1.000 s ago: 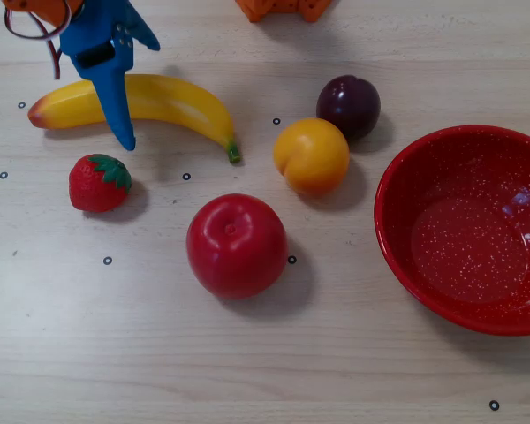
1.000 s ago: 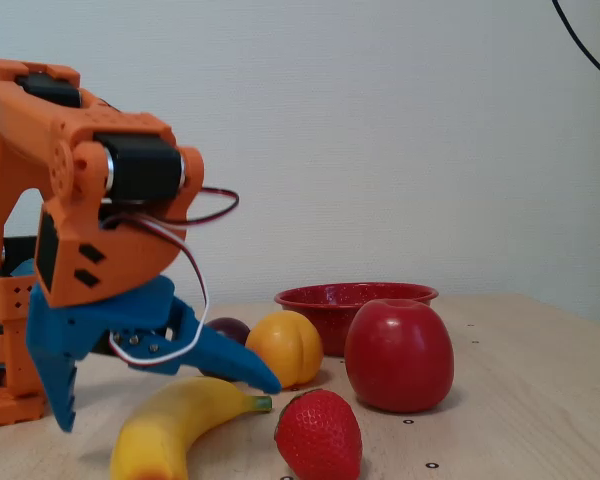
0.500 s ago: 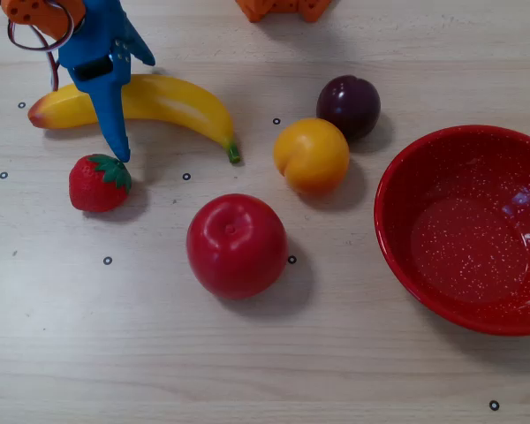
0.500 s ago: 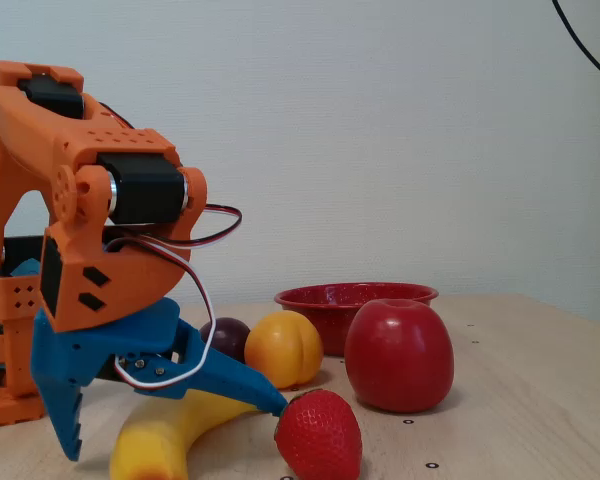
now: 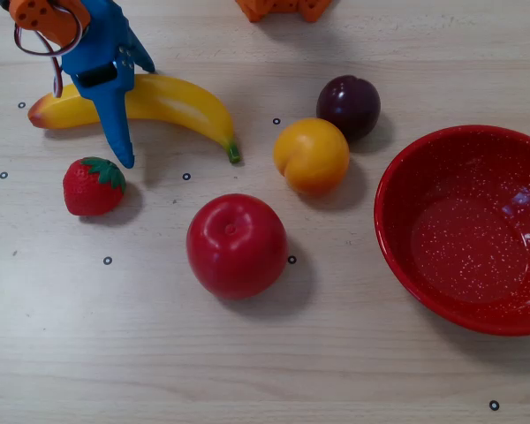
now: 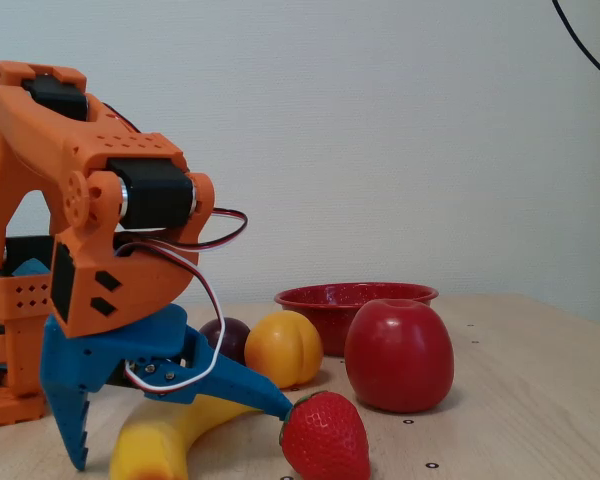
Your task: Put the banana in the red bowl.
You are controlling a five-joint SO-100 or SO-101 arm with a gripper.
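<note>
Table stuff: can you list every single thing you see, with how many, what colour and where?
banana: one, yellow with an orange-red end and green stem tip, far left in the overhead view, under the end effector
strawberry: one, red with green leaves, just below the banana
apple: one, red, middle
peach: one, yellow-orange, right of the banana's stem
plum: one, dark purple, above the peach
red bowl: one, red with white speckles, right side, empty
table: one, pale wood with small ring marks
arm: one, orange, left in the fixed view
end effector: one, blue, open, straddling the banana
</note>
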